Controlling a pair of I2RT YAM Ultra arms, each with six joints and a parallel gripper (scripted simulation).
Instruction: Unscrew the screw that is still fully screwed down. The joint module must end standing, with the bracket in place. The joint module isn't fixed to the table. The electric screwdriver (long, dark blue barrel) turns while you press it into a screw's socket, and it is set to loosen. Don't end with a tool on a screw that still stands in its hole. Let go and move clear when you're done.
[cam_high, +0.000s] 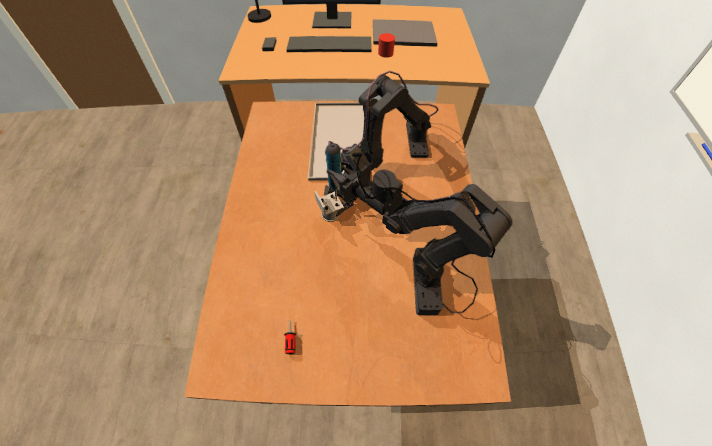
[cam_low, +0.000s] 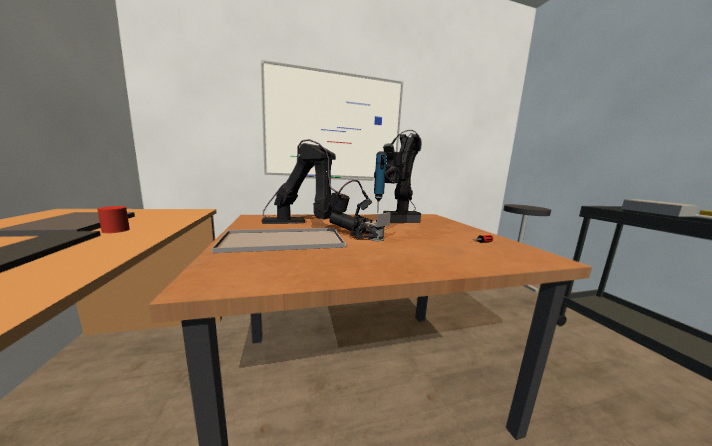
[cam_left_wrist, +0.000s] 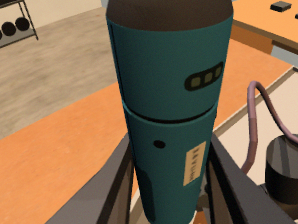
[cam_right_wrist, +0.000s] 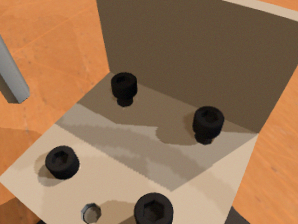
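Status, left to right: red screwdriver (cam_high: 290, 342) (cam_low: 485, 239) lies near left, unused. Bracket (cam_high: 331, 202) (cam_low: 384, 219) (cam_right_wrist: 200, 55) is in place on the joint module (cam_high: 329, 216) (cam_low: 379, 237), which looks upright on the tabletop (cam_high: 262, 262) (cam_low: 341, 267) (cam_left_wrist: 50, 130) (cam_right_wrist: 45, 40), mid-scene, just near of the tray (cam_high: 312, 141) (cam_low: 278, 247). Right hand (cam_high: 338, 209) (cam_low: 372, 231) (cam_right_wrist: 140, 220) sits low, seemingly pinching the module. Left hand (cam_high: 340, 178) (cam_low: 386, 170) (cam_left_wrist: 170, 175) pinches the electric screwdriver (cam_high: 333, 157) (cam_low: 379, 175) (cam_left_wrist: 170, 90) (cam_right_wrist: 12, 75), upright; its bit is on no screw. In the right wrist view, the near-left screw (cam_right_wrist: 62, 162) reads as the seated one, my call; far-left screw (cam_right_wrist: 124, 86) and far-right screw (cam_right_wrist: 208, 122) stand proud; near-right screw (cam_right_wrist: 153, 212) unclear. Left: loosen, back off, release both. Count: 4 screws, 1 visible open hole, 1 bracket, 1 module, 2 screwdrivers, 1 tray, 2 hands.
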